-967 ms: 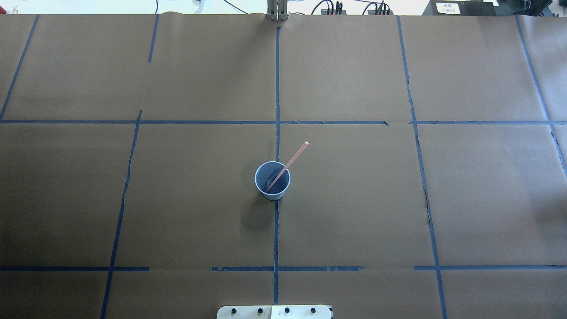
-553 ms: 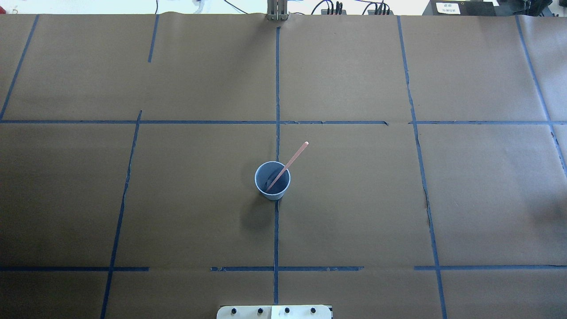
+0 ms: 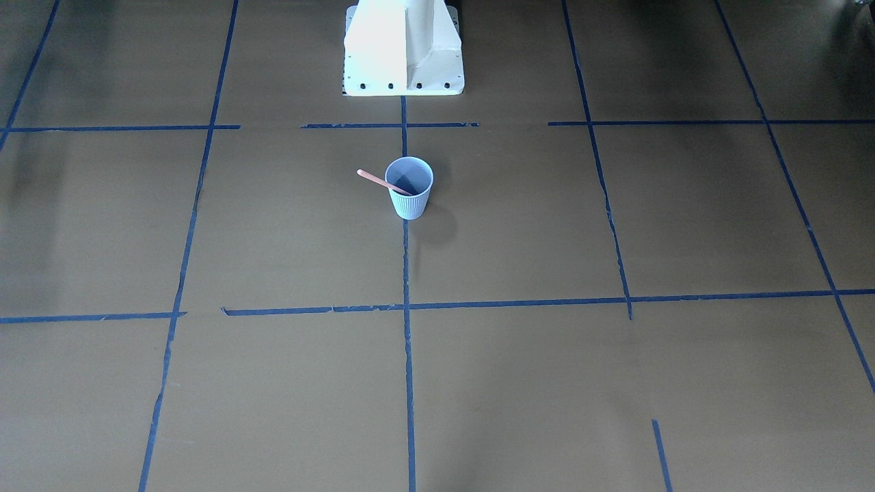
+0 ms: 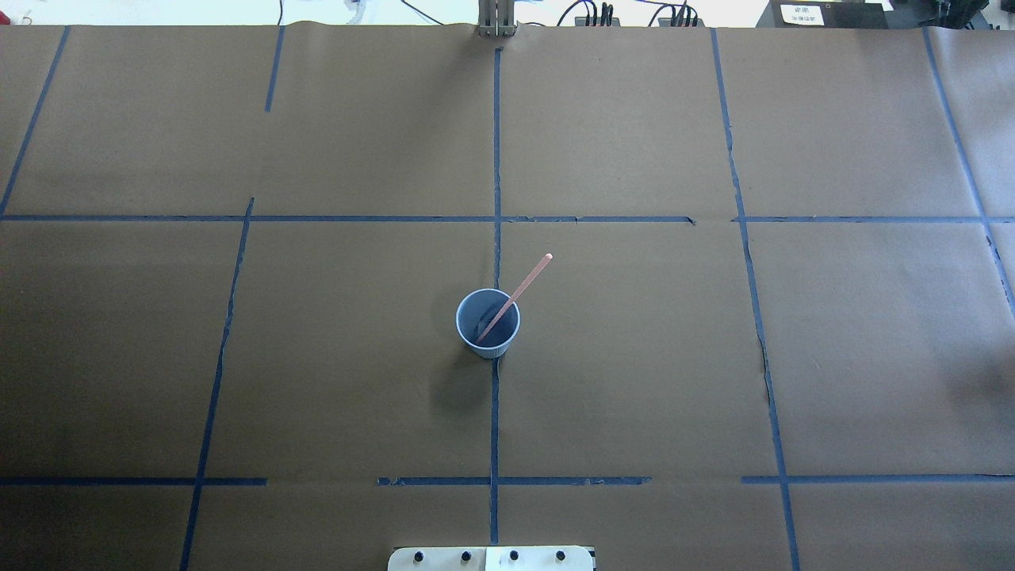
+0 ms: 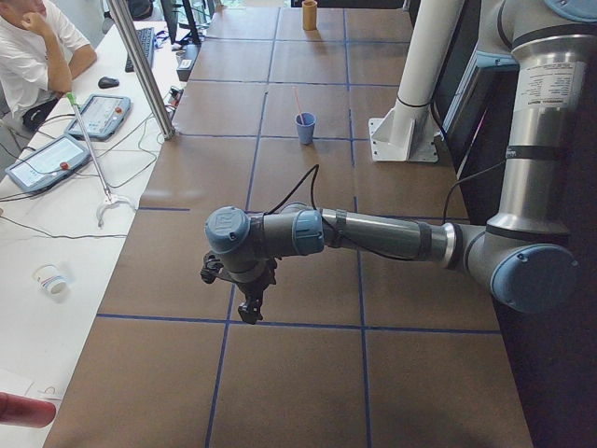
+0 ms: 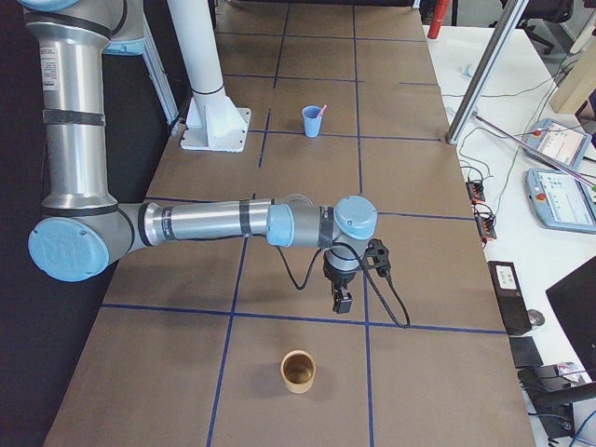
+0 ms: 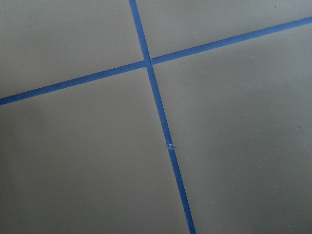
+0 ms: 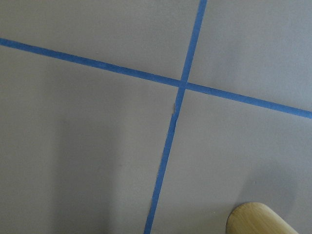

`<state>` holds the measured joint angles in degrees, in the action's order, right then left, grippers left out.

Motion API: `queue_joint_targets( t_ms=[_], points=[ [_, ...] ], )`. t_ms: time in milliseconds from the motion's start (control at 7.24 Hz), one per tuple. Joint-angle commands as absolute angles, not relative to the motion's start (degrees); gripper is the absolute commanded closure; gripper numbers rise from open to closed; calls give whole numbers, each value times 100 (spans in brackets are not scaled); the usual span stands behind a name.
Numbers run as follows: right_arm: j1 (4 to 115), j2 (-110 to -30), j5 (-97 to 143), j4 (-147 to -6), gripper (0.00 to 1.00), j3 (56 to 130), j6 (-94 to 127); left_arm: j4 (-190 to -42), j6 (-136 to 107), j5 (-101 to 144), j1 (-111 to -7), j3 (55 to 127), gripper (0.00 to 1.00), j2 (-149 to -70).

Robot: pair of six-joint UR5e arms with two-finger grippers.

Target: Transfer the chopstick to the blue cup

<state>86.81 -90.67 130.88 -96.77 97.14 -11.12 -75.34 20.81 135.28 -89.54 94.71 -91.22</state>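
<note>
The chopstick (image 4: 515,296) is pictured propped on the rim of the blue cup (image 4: 488,323) at mid-frame, seemingly delivered, with left fingers (image 5: 250,313) and right fingers (image 6: 343,303) parked well clear, both empty, whether open or closed impossible to tell.

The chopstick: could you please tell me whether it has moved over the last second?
No. The chopstick still leans in the blue cup, its top unchanged right of the centre tape line.

Brown paper-covered table (image 4: 634,357) gridded with blue tape (image 4: 495,159). Wooden cup (image 6: 298,372) upright near the right gripper (image 6: 343,300), apart from it. Two teach pendants (image 5: 103,114) well away from the left gripper (image 5: 250,308).
</note>
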Motion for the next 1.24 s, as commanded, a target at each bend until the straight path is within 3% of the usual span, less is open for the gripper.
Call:
queue_joint_targets(
  t_ms=[0,1106],
  points=[
    [8675,-9053,13087,-9485,0,9703,-1099,-7916,2083,13535,-8947,9449,0,-9018],
    [8675,-9043,13375,-9492,0,10026,-1098,-8016,2040,13517,-8956,9852,0,-8824]
  ],
)
